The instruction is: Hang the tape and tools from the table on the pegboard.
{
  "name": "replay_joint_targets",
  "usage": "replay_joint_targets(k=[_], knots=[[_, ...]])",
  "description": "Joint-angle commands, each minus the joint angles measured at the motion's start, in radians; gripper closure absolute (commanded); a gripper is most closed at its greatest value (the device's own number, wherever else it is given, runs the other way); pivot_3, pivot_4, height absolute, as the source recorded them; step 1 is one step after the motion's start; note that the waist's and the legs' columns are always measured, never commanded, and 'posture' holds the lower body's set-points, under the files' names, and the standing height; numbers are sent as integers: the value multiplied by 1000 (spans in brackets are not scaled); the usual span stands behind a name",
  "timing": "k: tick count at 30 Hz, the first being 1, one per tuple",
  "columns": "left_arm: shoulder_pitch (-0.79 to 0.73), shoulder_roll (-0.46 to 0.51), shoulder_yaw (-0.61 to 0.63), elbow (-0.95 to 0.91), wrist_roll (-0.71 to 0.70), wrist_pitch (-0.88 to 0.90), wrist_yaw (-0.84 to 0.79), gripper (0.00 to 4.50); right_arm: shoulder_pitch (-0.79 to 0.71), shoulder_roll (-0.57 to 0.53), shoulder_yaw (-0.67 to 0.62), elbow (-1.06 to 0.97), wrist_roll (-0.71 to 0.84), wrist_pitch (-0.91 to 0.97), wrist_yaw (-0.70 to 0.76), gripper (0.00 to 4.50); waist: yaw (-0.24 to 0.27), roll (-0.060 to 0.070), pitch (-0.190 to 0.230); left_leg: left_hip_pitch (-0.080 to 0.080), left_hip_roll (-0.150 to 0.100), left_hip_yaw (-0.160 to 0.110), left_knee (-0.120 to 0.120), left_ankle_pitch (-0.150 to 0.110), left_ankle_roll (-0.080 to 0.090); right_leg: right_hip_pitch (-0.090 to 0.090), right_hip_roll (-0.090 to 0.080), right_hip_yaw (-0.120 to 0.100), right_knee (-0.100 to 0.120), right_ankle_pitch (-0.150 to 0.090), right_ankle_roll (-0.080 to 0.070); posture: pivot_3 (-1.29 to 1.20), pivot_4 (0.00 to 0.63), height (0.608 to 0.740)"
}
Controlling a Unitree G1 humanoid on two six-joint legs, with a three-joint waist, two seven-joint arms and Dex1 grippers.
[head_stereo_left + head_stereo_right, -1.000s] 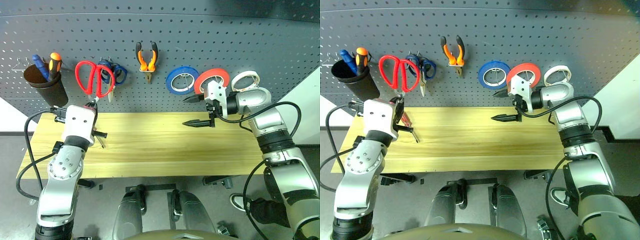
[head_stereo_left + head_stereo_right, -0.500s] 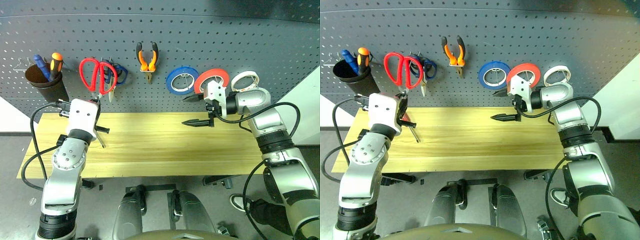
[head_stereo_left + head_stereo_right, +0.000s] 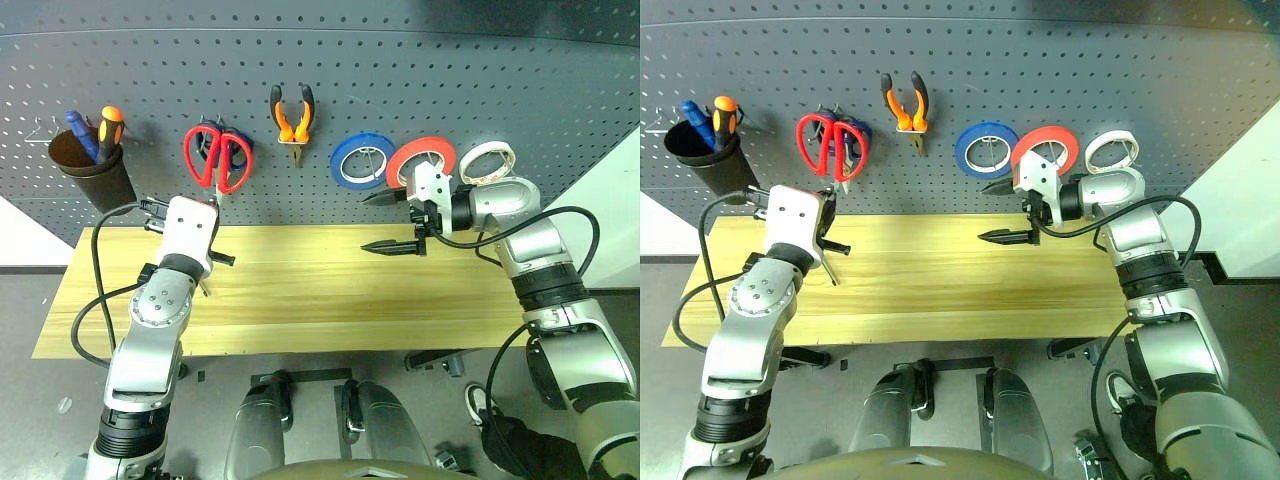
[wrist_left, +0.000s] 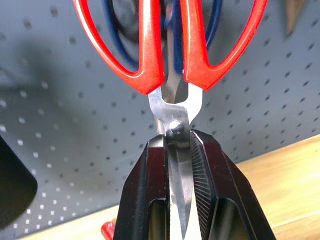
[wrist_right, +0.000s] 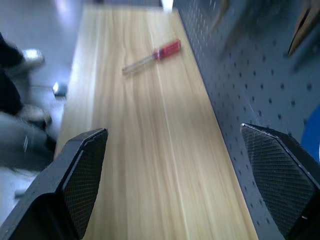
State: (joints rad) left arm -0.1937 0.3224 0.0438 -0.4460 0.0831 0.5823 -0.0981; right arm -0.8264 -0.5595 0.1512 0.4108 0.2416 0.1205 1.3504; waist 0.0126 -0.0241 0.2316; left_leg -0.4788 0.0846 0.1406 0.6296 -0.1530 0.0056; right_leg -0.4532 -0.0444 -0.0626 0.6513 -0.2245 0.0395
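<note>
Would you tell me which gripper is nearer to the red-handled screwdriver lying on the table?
The left gripper, shut on the red scissors, is just above the screwdriver. The right gripper, open, is far along the table.

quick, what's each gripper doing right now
Left gripper: shut on the red-handled scissors, gripping the blades.
Right gripper: open, holding nothing.
</note>
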Motion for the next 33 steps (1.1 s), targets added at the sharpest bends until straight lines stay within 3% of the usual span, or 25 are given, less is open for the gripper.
replay_joint_targets(k=[1, 16, 29, 33], knots=[[-40, -12, -4, 5, 29, -30, 27, 4219, -54, 14, -53, -58, 64, 36, -2, 0, 0, 0, 0, 0, 0, 0, 0, 0, 0, 0, 0, 0, 0, 0, 0, 59, 158, 740], [-85, -41, -3, 102, 59, -102, 68, 4219, -147, 39, -168, -104, 237, 225, -38, 0, 1, 0, -3, 0, 0, 0, 0, 0, 0, 0, -1, 0, 0, 1, 0, 65, 153, 740], [-199, -44, 13, 294, 21, -135, 38, 4219, -129, 41, -158, -114, 234, 232, -73, 0, 0, 0, -6, 0, 0, 0, 0, 0, 1, 0, -1, 0, 0, 2, 0, 49, 152, 740], [-221, -73, 46, 344, -65, -156, -12, 4219, -125, 42, -155, -113, 227, 225, -80, 0, 0, 0, -6, 0, 0, 0, 0, 0, 1, 0, -1, 0, 0, 2, 0, 47, 153, 740]])
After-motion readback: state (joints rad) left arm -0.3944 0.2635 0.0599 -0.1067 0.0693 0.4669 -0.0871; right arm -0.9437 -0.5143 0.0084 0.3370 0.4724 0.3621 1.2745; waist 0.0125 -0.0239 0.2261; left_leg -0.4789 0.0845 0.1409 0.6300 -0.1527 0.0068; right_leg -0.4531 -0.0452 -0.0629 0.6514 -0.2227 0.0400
